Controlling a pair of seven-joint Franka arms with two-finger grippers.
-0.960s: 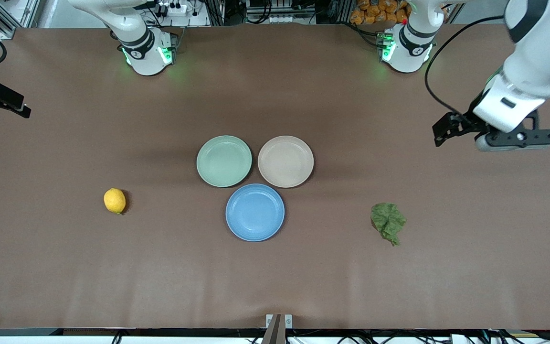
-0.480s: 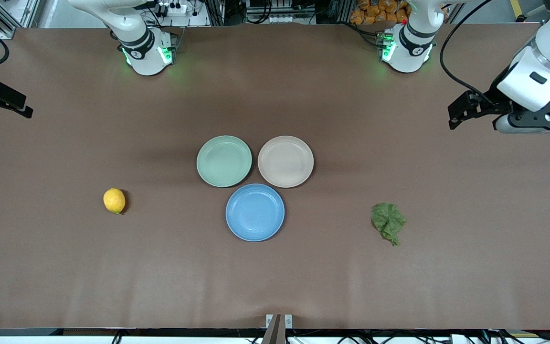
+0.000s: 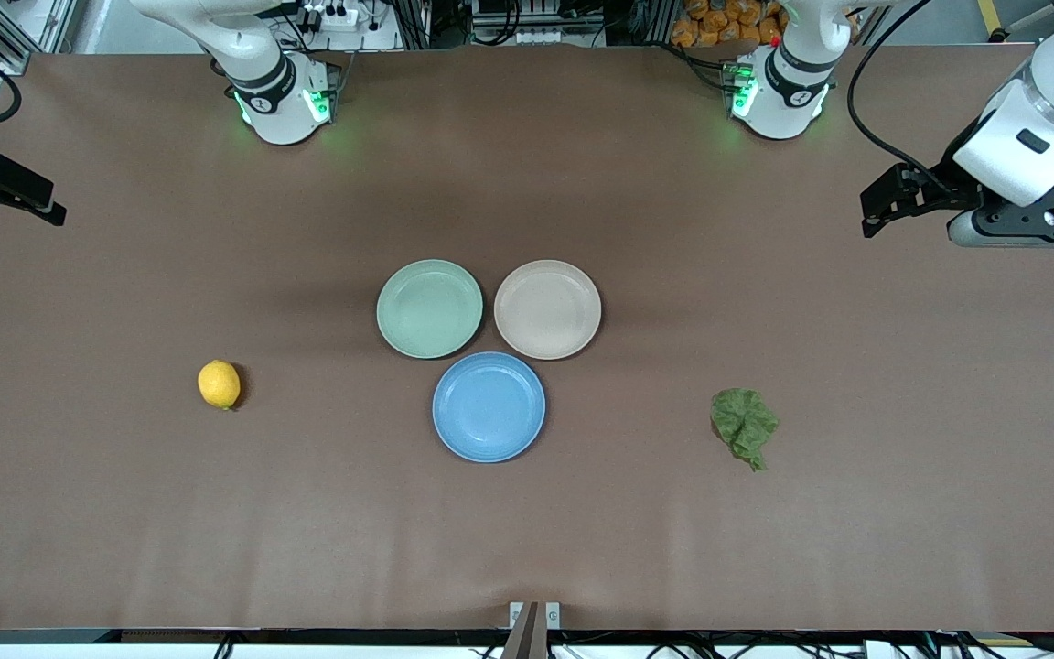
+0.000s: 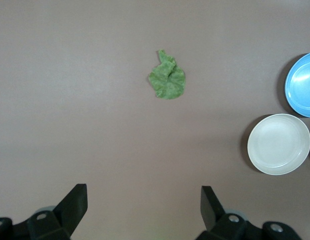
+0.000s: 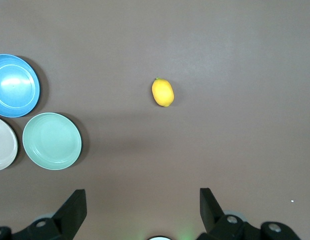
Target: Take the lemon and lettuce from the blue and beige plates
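Note:
The lemon (image 3: 219, 384) lies on the bare table toward the right arm's end, off the plates; it also shows in the right wrist view (image 5: 163, 92). The lettuce (image 3: 744, 426) lies on the table toward the left arm's end and shows in the left wrist view (image 4: 167, 82). The blue plate (image 3: 489, 407) and the beige plate (image 3: 547, 308) sit mid-table with nothing on them. My left gripper (image 4: 144, 197) is open and holds nothing, high over the table's left-arm end (image 3: 1026, 227). My right gripper (image 5: 142, 200) is open and holds nothing, at the right-arm edge of the table (image 3: 1, 188).
A mint green plate (image 3: 429, 308) with nothing on it sits beside the beige plate, touching the blue one. Both arm bases (image 3: 280, 101) stand along the table's edge farthest from the front camera. A brown mat covers the table.
My left arm has lifted and swung away from the lettuce toward the table's left-arm end, then nearly stopped. The right arm, lemon, lettuce and plates have not moved.

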